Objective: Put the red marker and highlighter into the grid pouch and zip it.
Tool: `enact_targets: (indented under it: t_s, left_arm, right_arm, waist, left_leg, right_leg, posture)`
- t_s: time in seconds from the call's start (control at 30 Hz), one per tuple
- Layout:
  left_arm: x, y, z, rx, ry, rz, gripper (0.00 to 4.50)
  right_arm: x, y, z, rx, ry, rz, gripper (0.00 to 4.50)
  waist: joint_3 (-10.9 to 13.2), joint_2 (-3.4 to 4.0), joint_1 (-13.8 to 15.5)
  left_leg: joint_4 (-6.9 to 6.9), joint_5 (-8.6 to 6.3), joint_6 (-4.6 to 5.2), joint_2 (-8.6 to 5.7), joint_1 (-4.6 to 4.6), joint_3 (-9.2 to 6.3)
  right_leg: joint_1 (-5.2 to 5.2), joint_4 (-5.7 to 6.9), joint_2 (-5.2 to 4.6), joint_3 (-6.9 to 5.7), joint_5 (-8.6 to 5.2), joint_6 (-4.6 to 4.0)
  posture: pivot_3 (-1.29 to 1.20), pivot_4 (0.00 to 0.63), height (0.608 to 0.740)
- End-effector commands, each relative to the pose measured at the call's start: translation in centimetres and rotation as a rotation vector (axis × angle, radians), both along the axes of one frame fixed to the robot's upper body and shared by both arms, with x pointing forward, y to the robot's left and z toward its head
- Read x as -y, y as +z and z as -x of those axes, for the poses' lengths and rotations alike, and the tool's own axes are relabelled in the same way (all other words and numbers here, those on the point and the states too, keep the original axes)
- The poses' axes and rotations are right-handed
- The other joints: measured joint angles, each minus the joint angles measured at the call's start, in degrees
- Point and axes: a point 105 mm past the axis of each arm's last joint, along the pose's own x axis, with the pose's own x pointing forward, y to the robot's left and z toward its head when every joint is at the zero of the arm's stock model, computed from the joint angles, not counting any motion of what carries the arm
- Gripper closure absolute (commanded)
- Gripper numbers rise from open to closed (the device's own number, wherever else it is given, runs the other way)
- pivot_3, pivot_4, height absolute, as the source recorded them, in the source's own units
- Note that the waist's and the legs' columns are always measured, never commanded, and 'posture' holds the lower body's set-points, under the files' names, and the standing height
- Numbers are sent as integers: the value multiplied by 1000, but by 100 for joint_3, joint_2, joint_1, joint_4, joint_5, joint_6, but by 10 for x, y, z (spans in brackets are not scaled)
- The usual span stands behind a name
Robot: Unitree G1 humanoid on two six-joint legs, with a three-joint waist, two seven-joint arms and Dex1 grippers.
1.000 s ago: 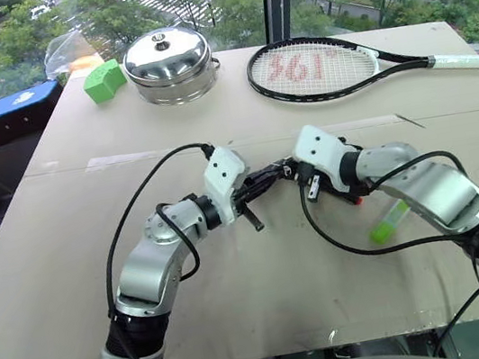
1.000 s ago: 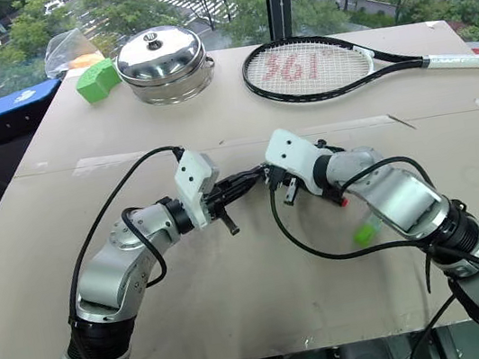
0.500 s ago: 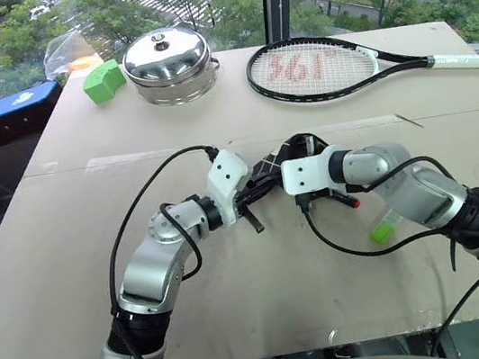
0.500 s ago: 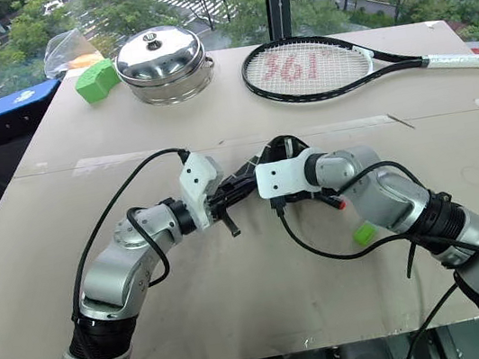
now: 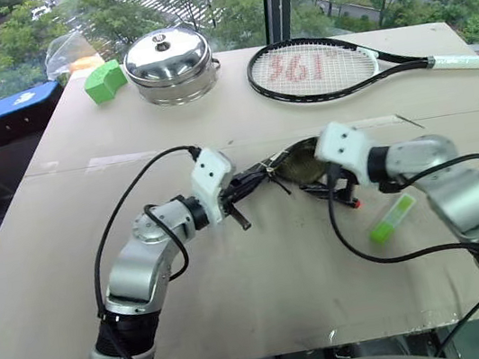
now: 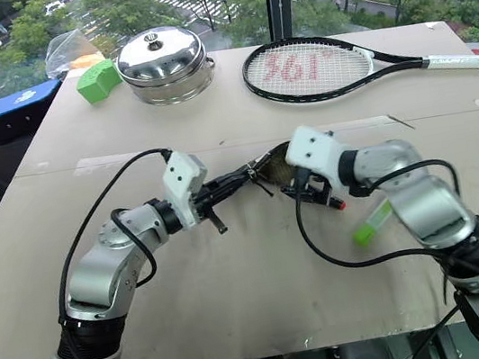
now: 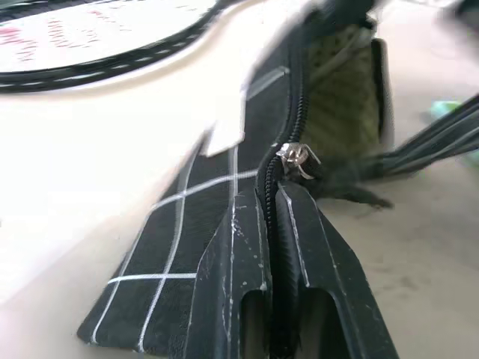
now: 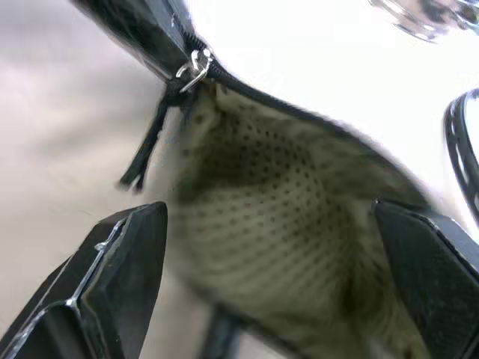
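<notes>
On the worktop (image 5: 240,298) the highlighter (image 5: 391,218) lies at about 4 o'clock of the pouch (image 5: 296,163). The left fingers (image 7: 269,247) pinch the pouch's zipped end, mouth gaping (mesh lining showing). The right fingers (image 8: 127,262) are spread wide before it; the red marker (image 5: 350,202) lies beneath. Farther off lies a racket (image 5: 322,66).
</notes>
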Motion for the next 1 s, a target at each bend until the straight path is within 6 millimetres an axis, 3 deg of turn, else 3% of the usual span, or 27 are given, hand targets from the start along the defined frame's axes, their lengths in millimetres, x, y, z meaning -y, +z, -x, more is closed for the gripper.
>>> enact_targets:
  t_s: [0.03, 0.13, 0.3, 0.37, 0.4, 0.53, 0.67, 0.8, 0.9, 1.0]
  left_arm:
    - [-10, 11, 1, 34, 6, 22, 4500]
    - [-20, 12, 1, 36, 19, 17, 4500]
    - [-29, 10, 4, 29, 19, 7, 4500]
    - [-30, 10, 5, 28, 17, 7, 4500]
    - [-30, 9, 6, 28, 17, 7, 4500]
    - [-30, 8, 8, 26, 17, 8, 4500]
    - [-30, 7, 10, 23, 22, 8, 4500]
    - [-30, 5, 10, 21, 18, 5, 4500]
    - [-27, 3, 10, 19, -1, -1, 4500]
    - [-24, 2, 10, 15, -16, -3, 4500]
  right_arm:
    - [15, 7, 21, -117, -28, -79, 12]
    - [26, -19, 25, -237, -104, -14, 12]
    - [30, -61, -5, -309, -261, 54, 12]
    - [31, -70, -11, -310, -277, 82, 525]
    - [31, -73, -13, -311, -276, 92, 531]
    - [34, -77, -12, -320, -254, 118, 2483]
    - [43, -70, -13, -272, -258, 138, 4240]
    - [46, -42, -6, -139, -185, 139, 4286]
    - [43, -11, 1, 33, -83, 222, 4286]
    - [36, 3, -1, 140, -19, 323, 4286]
  waist:
    - [-1, -2, 5]
    - [-1, -1, 0]
    - [-2, -3, -19]
    - [-1, -4, -9]
    - [-1, -4, -1]
    - [-2, -5, 3]
    - [-1, -5, 6]
    - [0, -7, 6]
    - [3, -2, -1]
    - [5, 0, -16]
  left_leg:
    - [-1, -1, 1, 0, 1, -1]
    - [-2, -3, 4, -2, 0, -2]
    - [-5, -8, 14, -2, 12, 11]
    - [-6, -4, 7, -2, 13, 14]
    - [-6, -1, 2, -3, 11, 14]
    - [-5, -1, 2, -4, 9, 13]
    - [-6, -1, 2, -4, 11, 13]
    - [-5, -2, 4, -5, 7, 12]
    - [-8, -2, 3, -3, 10, 11]
    - [-10, -2, 3, -2, 11, 13]
  right_leg:
    - [0, 0, 0, 0, 0, 0]
    - [-1, 0, -4, 3, -1, -1]
    - [-1, 3, 1, 16, -1, -2]
    - [-1, 4, 2, 17, -1, -2]
    - [-1, 3, 2, 16, -1, -2]
    - [-1, 1, 1, 15, -1, 0]
    - [0, 1, 1, 15, -1, 0]
    - [-1, -1, -2, 14, -1, 0]
    - [-1, -1, 2, 15, -2, 1]
    - [-2, -1, 3, 16, -2, 1]
  posture:
    - [0, 150, 740]
    - [0, 150, 740]
    - [0, 150, 740]
    - [0, 150, 740]
    - [0, 150, 740]
    - [0, 150, 740]
    - [0, 150, 740]
    - [0, 150, 740]
    - [0, 150, 740]
    - [0, 150, 740]
